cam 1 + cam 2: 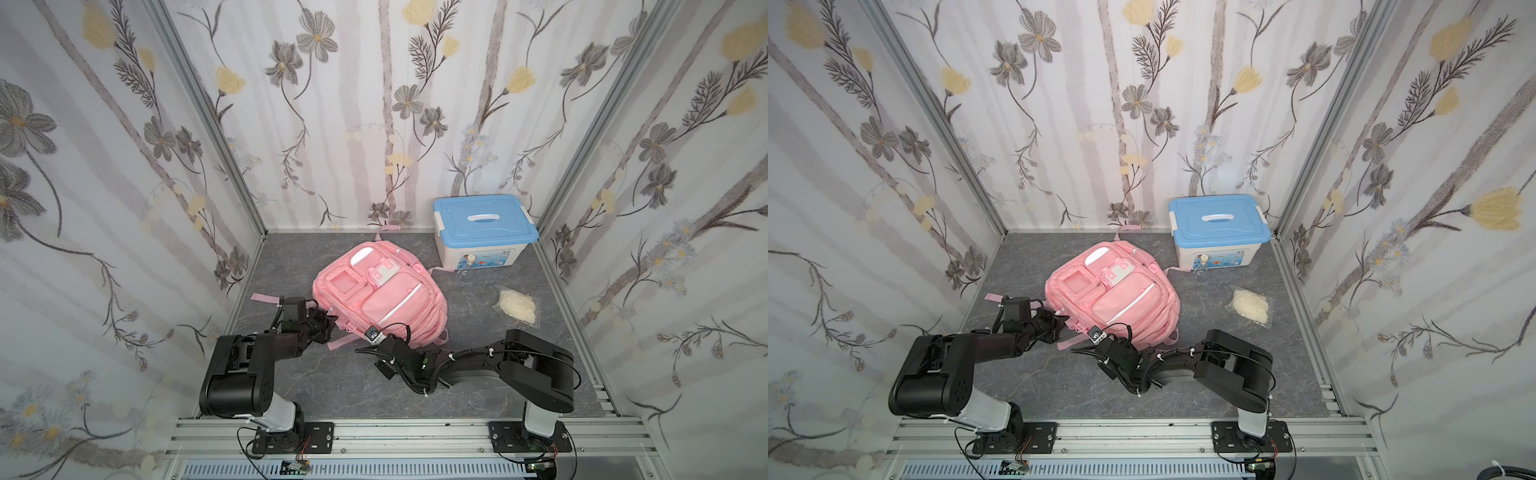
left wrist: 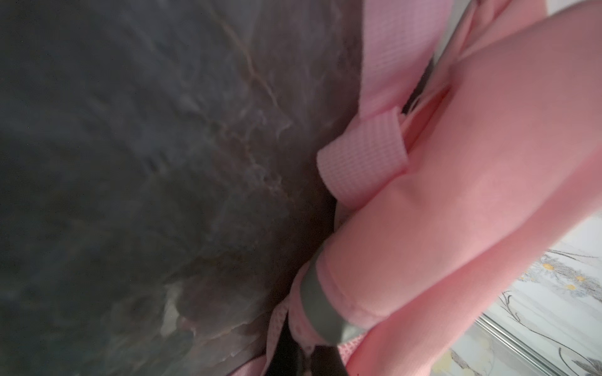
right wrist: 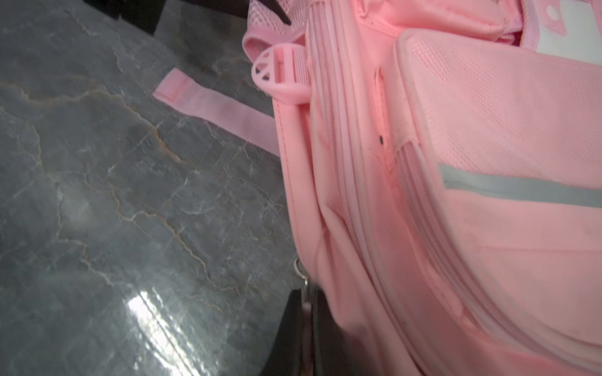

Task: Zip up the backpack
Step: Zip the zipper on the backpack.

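A grey marbled tabletop [image 1: 332, 386] enclosed by floral-papered walls [image 1: 62, 208] carries the backpack [image 1: 380, 291], which lies front-up just beyond both grippers, its long axis running diagonally with the base end toward the front right and the top toward the back left. The left gripper [image 2: 301, 355] is clamped tight on pink fabric at the backpack's near corner; the right gripper [image 3: 306, 320], near it along the side edge, is pinched closed on a zip pull [image 3: 302, 273]
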Controlling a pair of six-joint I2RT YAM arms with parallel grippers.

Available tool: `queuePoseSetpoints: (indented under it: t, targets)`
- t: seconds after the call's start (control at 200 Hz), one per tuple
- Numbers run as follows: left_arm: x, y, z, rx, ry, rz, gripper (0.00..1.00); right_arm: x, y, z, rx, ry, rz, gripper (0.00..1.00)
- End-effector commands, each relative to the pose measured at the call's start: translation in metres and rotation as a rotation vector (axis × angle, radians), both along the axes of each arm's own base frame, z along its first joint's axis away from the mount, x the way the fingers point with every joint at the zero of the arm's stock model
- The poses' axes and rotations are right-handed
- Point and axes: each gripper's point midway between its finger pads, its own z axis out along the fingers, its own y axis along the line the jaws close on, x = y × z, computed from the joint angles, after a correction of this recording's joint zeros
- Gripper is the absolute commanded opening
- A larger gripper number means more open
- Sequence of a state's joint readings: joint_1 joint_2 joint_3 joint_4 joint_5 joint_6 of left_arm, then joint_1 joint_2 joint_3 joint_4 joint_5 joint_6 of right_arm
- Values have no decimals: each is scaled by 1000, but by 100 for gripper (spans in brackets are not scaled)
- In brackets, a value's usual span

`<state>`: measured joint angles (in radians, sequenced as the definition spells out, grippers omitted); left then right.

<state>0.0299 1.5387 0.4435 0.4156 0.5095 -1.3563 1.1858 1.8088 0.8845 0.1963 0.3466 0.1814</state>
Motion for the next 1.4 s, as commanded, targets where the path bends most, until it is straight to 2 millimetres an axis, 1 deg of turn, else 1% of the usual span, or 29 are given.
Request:
queuePoseSetpoints:
  t: [0.0, 0.035, 0.08, 0.155, 0.195, 0.215, 0.235, 0.245, 0.255, 0.265, 0.285, 0.38, 0.45, 0.465, 0.485, 0.545, 0.584, 0.644, 0.709, 0.764, 0.844, 0.949, 1.029, 1.074, 1.144, 1.189, 1.284, 1.394]
  targets:
    - [8, 35, -11, 125, 22, 114, 0, -13, -39, -22, -182, 79, 42, 0]
    - [11, 37, -8, 127, 16, 118, 0, -12, -43, -22, -192, 92, 49, 0]
    - [15, 37, -3, 130, 6, 109, 0, -12, -45, -20, -188, 106, 60, 0]
    - [23, 31, 7, 117, -13, 70, 0, -14, -35, -16, -159, 129, 99, 0]
    - [26, 29, 12, 103, -29, 64, 3, -17, -25, -14, -144, 145, 132, 0]
    - [27, 28, 15, 98, -37, 61, 6, -18, -21, -14, -137, 154, 144, 0]
    - [28, 27, 19, 96, -43, 58, 12, -20, -19, -16, -139, 164, 154, 0]
    - [28, 27, 21, 96, -48, 58, 18, -21, -18, -18, -138, 172, 162, 0]
    - [28, 27, 23, 98, -52, 57, 23, -19, -9, -10, -117, 165, 169, 0]
    - [28, 27, 25, 100, -53, 56, 28, -19, -5, -9, -110, 167, 176, 0]
    - [27, 27, 29, 106, -57, 52, 36, -19, 0, -7, -103, 170, 186, 0]
    - [22, 30, 57, 152, -86, 41, 56, -19, 22, 1, -73, 162, 220, 0]
    - [16, 32, 84, 174, -131, 46, 59, -20, 37, 7, -49, 155, 230, 0]
    - [14, 32, 85, 174, -128, 48, 59, -20, 40, 9, -40, 156, 228, 0]
    - [12, 31, 95, 174, -149, 48, 60, -19, 43, 10, -28, 163, 220, 0]
    - [3, 26, 104, 151, -161, 29, 59, -17, 53, 16, 16, 170, 206, 0]
    - [-6, 19, 101, 120, -150, 4, 58, -15, 57, 20, 44, 170, 189, 0]
    - [-19, 8, 89, 52, -132, -16, 54, -14, 62, 22, 76, 174, 179, 0]
    - [-34, -1, 80, 20, -123, -29, 54, -13, 68, 24, 95, 175, 175, 0]
    - [-49, -4, 73, 35, -100, -34, 56, -12, 75, 28, 110, 176, 175, 0]
    - [-64, -7, 75, 27, -108, -25, 56, -12, 86, 34, 136, 175, 181, 0]
    - [-83, -11, 76, 11, -112, -14, 56, -12, 98, 33, 146, 173, 185, 0]
    - [-94, -14, 71, -8, -107, 5, 55, -9, 101, 32, 158, 174, 166, 0]
    - [-100, -16, 65, -7, -98, 10, 55, -7, 102, 33, 170, 172, 151, 0]
    - [-105, -16, 56, 12, -86, 24, 54, -6, 106, 36, 187, 176, 143, 0]
    - [-105, -17, 54, 23, -87, 21, 54, -6, 109, 38, 197, 180, 148, 0]
    - [-102, -22, 55, 37, -87, -2, 54, -4, 111, 44, 209, 169, 141, 0]
    - [-98, -26, 46, 28, -76, -1, 53, 1, 111, 50, 216, 149, 129, 0]
